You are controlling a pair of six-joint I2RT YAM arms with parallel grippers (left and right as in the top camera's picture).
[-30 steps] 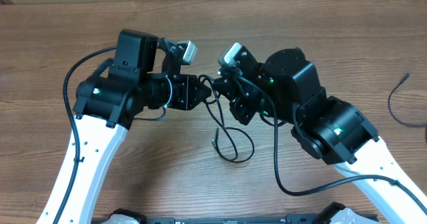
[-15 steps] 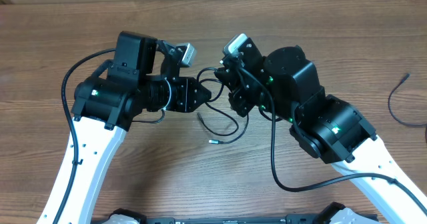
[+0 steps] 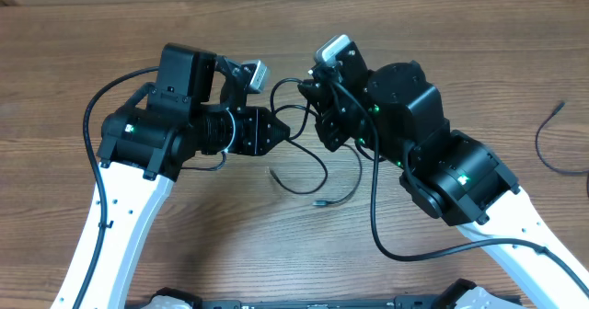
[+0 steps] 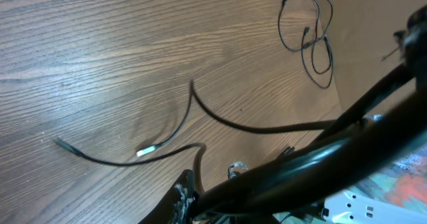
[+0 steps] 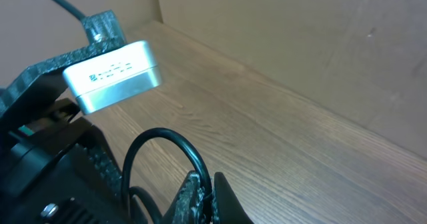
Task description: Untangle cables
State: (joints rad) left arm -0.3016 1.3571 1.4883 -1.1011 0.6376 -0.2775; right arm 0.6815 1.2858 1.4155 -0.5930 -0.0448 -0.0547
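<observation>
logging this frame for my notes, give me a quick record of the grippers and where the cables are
surface: wooden table
left gripper: mid-table, tip facing the right one; grip unclear
right gripper: shut on the looped cable
looped cable: runs between the two grippers, loose ends trailing below them
spare cable: lies apart near the table's right edge, untouched
</observation>
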